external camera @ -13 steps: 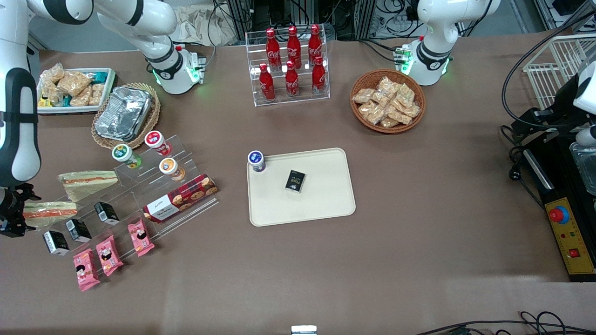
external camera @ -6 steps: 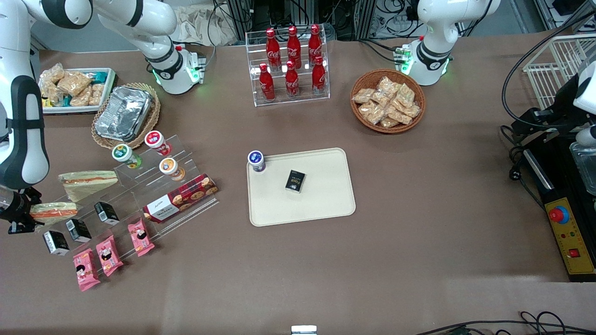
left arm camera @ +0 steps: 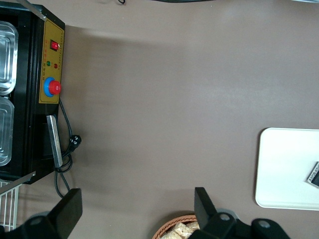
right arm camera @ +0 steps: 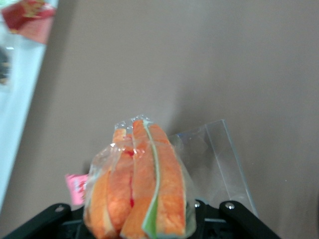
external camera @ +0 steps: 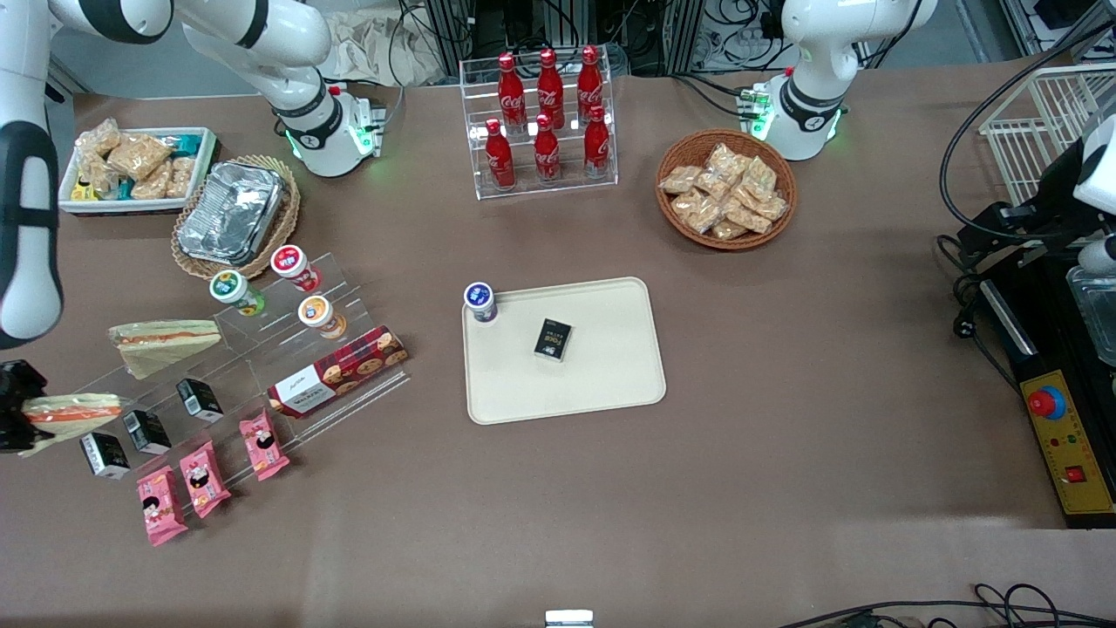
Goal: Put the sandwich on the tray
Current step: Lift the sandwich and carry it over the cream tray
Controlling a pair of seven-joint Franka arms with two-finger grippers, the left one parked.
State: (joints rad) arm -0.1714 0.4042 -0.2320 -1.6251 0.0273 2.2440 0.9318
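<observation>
The sandwich, clear-wrapped with a thick orange layer and a thin green one, is held in my right gripper at the working arm's end of the table, just off the clear stepped stand. In the right wrist view the sandwich fills the space between the jaws of the gripper, which is shut on it above the table. The cream-beige tray lies mid-table, well away from the gripper, carrying a black box and a blue-lidded cup. The tray's edge also shows in the left wrist view.
A wedge sandwich, small cups, black boxes, pink packets and a red biscuit box sit on or by the stand. A foil container, white snack bin, cola rack and snack basket stand farther from the front camera.
The gripper has carried the sandwich off the stand's step, slightly toward the working arm's end of the table and nearer the front camera. Nothing else has moved.
</observation>
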